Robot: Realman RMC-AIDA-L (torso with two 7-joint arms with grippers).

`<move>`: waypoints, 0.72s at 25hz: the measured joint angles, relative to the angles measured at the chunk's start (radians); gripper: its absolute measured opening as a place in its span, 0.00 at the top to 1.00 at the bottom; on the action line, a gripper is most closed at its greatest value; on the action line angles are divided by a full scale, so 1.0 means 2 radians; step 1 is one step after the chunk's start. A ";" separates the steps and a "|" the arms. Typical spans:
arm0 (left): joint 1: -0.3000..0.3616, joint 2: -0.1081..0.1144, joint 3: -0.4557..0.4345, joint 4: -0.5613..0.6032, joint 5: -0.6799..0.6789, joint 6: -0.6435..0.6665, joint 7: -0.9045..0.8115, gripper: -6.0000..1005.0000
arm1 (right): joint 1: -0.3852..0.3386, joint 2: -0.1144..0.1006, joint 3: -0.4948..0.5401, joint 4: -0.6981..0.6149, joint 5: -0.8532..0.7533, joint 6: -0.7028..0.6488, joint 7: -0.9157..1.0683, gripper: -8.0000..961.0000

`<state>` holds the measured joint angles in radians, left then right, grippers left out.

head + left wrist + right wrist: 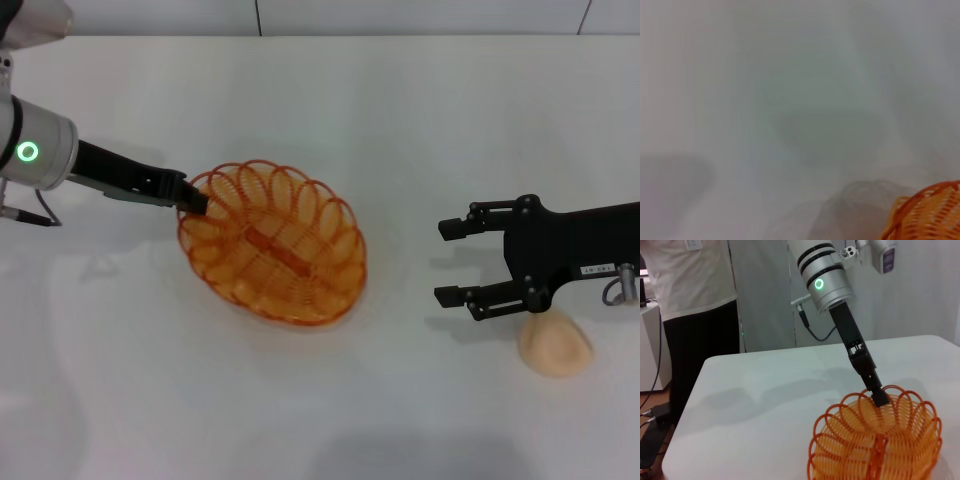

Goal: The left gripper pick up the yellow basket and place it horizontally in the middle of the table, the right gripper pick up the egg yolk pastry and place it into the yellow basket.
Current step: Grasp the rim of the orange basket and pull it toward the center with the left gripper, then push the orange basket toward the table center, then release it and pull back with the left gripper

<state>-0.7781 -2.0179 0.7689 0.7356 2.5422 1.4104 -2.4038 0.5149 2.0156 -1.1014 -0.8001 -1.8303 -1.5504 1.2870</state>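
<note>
While my black left gripper [193,199] pinches the looped rim of the oval orange-yellow wire basket [275,245] in its jaws, the basket sits mid-worktop [400,110]. My labelled black right gripper [456,262] hovers, jaws spread, just beside the pale peach rounded egg yolk pastry [555,345] lying on the white surface.

Black two-fingered left gripper [194,199] on a white banded arm reaches inward, fingers pinched together; black labelled right gripper [452,262] hovers, fingers spread apart
</note>
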 joint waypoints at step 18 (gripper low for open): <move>0.001 -0.032 0.002 -0.001 -0.038 0.011 -0.204 0.91 | -0.021 -0.005 0.005 -0.022 0.010 -0.005 -0.052 0.20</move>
<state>-0.7760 -2.0816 0.7735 0.7327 2.4660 1.4328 -2.8109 0.4722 2.0055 -1.0907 -0.8450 -1.8101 -1.5611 1.1838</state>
